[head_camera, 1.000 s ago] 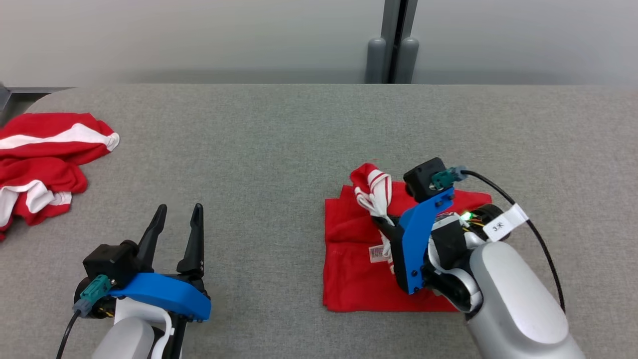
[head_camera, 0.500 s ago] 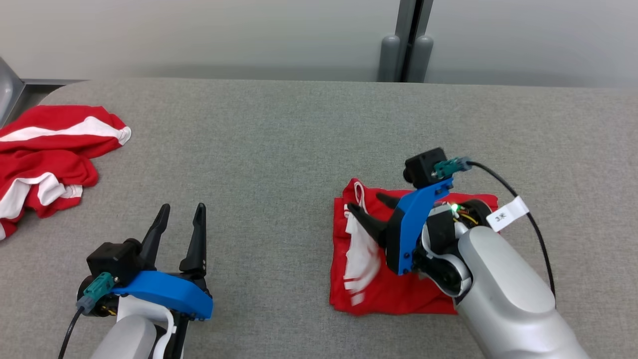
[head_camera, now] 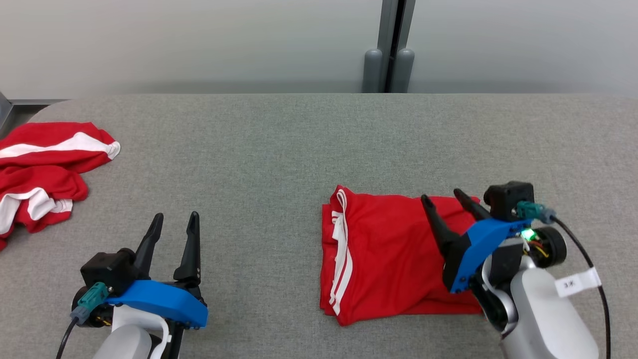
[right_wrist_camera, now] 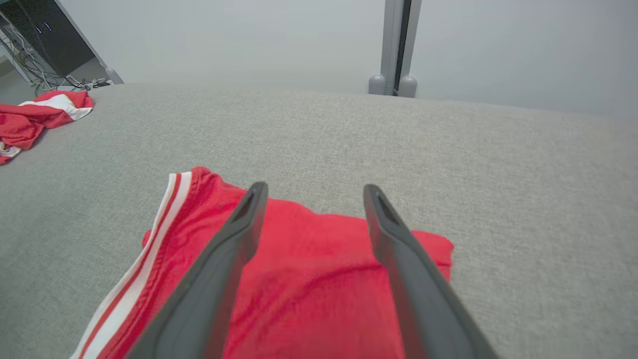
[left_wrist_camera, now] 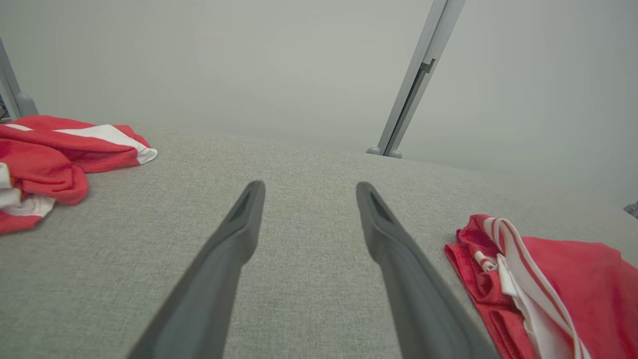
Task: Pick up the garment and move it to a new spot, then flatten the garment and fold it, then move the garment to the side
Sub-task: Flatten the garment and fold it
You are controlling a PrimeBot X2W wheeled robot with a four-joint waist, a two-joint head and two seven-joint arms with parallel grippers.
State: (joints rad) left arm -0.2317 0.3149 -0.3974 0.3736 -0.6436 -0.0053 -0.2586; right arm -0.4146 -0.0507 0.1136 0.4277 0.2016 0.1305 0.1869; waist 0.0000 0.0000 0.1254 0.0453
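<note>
Overlapping garment point(head_camera: 389, 249) right edge, right gripper point(head_camera: 441, 195), splayed

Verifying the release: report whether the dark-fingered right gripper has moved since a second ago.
Yes: right gripper moved rightward, now right of the grey upright post.

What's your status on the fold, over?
Left gripper open, empty. Right gripper open over folded garment, flat on table. Second red garment far left, out of the way.

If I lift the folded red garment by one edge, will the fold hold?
Probably not: the folded red garment is limp cloth in loose layers, so it would likely droop open. Pushed, it may bunch on the textured gray table cover rather than slide. It looks thin, so probably light.
</note>
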